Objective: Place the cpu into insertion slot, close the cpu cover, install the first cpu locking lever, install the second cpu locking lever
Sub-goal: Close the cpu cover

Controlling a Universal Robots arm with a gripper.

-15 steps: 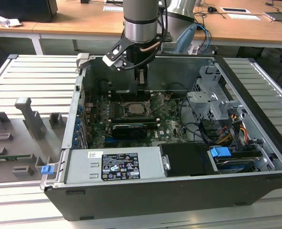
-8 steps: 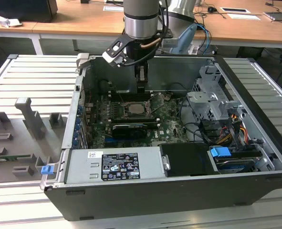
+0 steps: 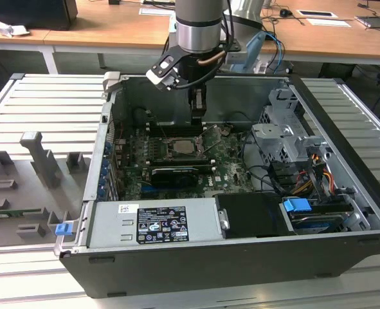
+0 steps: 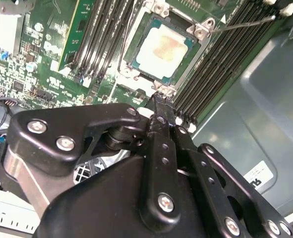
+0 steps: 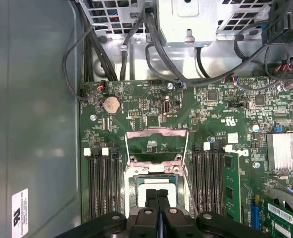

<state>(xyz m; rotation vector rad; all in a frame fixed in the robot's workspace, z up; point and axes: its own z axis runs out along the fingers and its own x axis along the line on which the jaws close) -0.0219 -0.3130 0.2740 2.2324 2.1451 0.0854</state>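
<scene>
While the cpu (image 4: pixel 162 51) lies flat in the insertion slot (image 4: pixel 128 58), pale top upward, the cpu cover (image 5: pixel 158 134) stands swung open from one edge of that slot, so we judge closing the cover to be the step in hand. The gripper (image 5: pixel 157 194) hangs just above the slot with its fingers pressed together and nothing between them. Whether the tips touch the slot's silver rim we cannot tell. To do this step well, we would press with the joined tips on the cover's free bar rather than through its window. We would also follow the hinge's arc down toward the slot and keep the tips off the cpu's top. The locking lever (image 4: pixel 245 22), a thin rod raised beside the slot, should be kept out of the cover's path. In the first wrist view the cover's tilt is plain, with green motherboard (image 5: pixel 136 109) seen through its window and black memory slots (image 5: pixel 104 183) flanking the slot on both sides, while the fingers overlap much of the cpu. The second wrist view, looking from the opposite side of the slot, gives the cpu's whole top, its square seating within the rim, and the raised lever. From the exterior view we read the gripper's (image 3: pixel 198 112) height above the slot inside the open computer case (image 3: pixel 196 257), which neither wrist view conveys.
</scene>
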